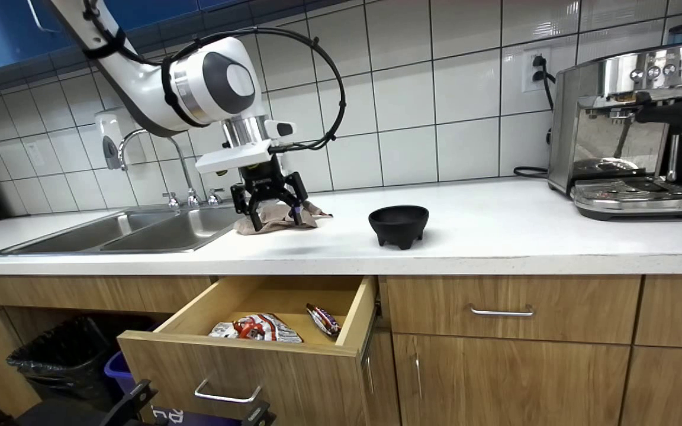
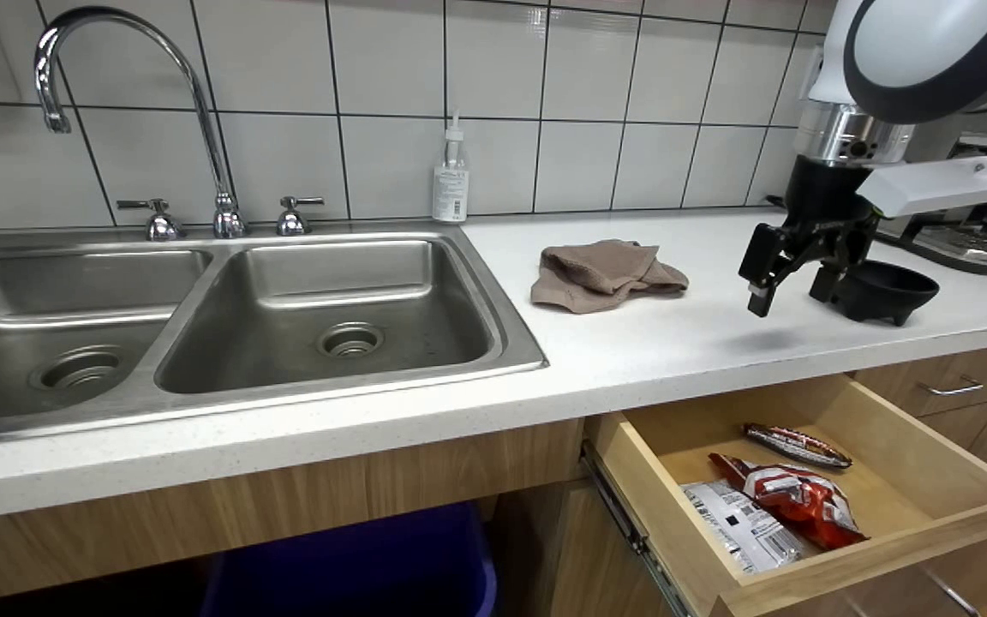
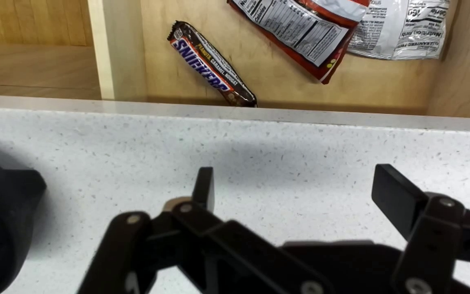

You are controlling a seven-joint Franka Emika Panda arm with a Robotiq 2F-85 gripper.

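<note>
Above the counter [image 1: 495, 228]: gripper [image 3: 296, 189], fingers [image 3: 400, 201] spread wide apart.
Near the gripper: black bowl [image 1: 399, 225], standing on the counter.
Inside the pulled-out drawer [image 1: 293, 373]: Snickers bar [image 3: 214, 67], red bag [image 2: 798, 497], silver packet [image 2: 742, 524].
Beside the sink [image 2: 185, 317]: brown cloth [image 2: 605, 274].

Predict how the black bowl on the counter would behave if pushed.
The black bowl would likely feel stiff: its round form shows no sag. Its short feet suggest it would slide rather than roll, and its low, wide shape should probably resist tipping.
</note>
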